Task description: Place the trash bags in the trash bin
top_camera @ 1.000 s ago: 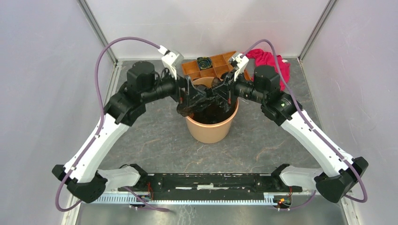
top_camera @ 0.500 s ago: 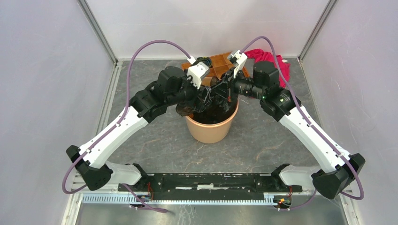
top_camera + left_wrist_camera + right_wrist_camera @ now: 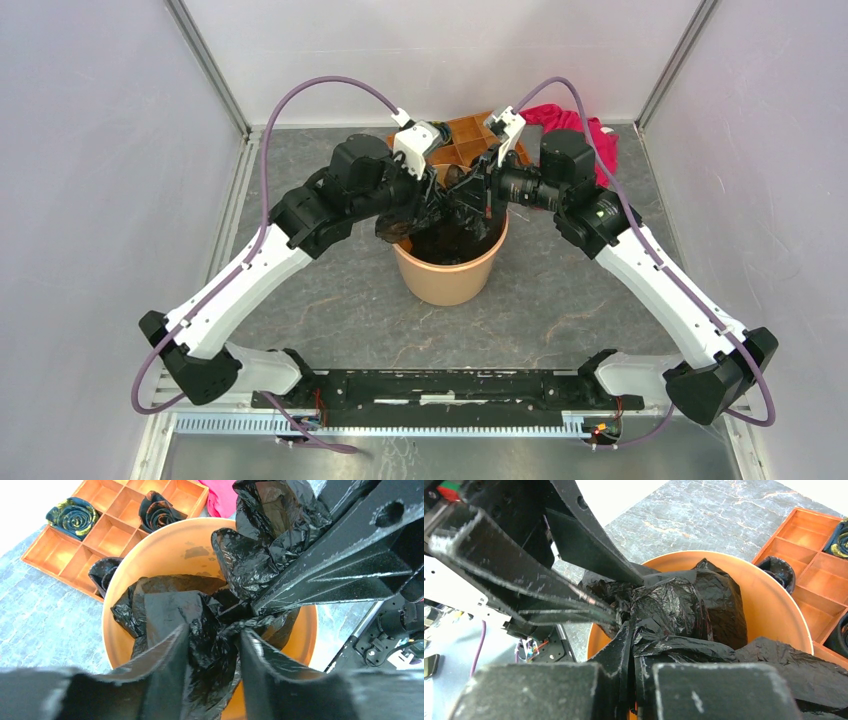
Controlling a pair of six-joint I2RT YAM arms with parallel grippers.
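Observation:
The trash bin [image 3: 450, 275] is a round light-orange bucket at mid-table, also in the left wrist view [image 3: 165, 545] and the right wrist view [image 3: 769, 605]. The trash bags [image 3: 452, 238] are crinkled black film, partly sunk inside the bin [image 3: 200, 615] and partly bunched above the rim [image 3: 684, 605]. My left gripper [image 3: 432, 203] hangs over the bin, its jaws [image 3: 214, 630] part open with bag film filling the gap. My right gripper [image 3: 463, 190] faces it from the right, shut [image 3: 631, 625] on a fold of the bag held above the rim.
An orange compartment tray [image 3: 465, 128] stands just behind the bin, with small coiled black rolls [image 3: 74, 512] in its cells. A red cloth [image 3: 580, 130] lies at the back right. Both arms meet closely over the bin. Enclosure walls stand on three sides.
My left arm has lowered slightly over the bin, and its jaws have narrowed around the bag film. The right gripper has barely moved, still holding the bag.

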